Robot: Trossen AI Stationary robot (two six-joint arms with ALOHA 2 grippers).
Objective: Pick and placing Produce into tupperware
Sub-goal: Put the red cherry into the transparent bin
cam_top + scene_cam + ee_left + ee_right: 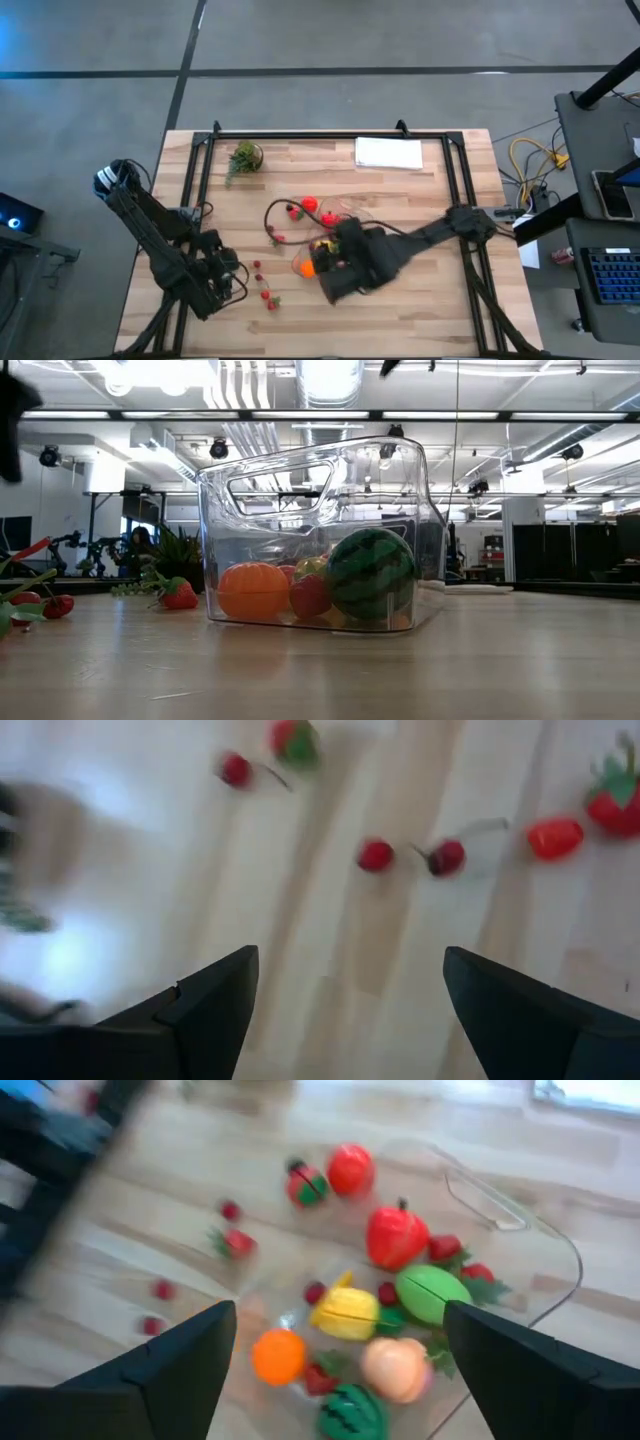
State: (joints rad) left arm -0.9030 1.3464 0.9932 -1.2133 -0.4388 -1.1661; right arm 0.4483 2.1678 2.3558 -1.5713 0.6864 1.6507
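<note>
Two open hands, right hand (335,1370) above tupperware (520,1220), produce (352,1312) inside

You are in a robotics lab: a wooden worktop (400,190) stands on a grey concrete floor (90,120), with exposed ceiling ducts (250,390), track lights, yellow cables (530,155) and a keyboard (612,275) beside it.

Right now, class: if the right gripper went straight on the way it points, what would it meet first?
Probably the produce in the tupperware: the open right gripper faces the yellow piece, though depth is unclear.
</note>
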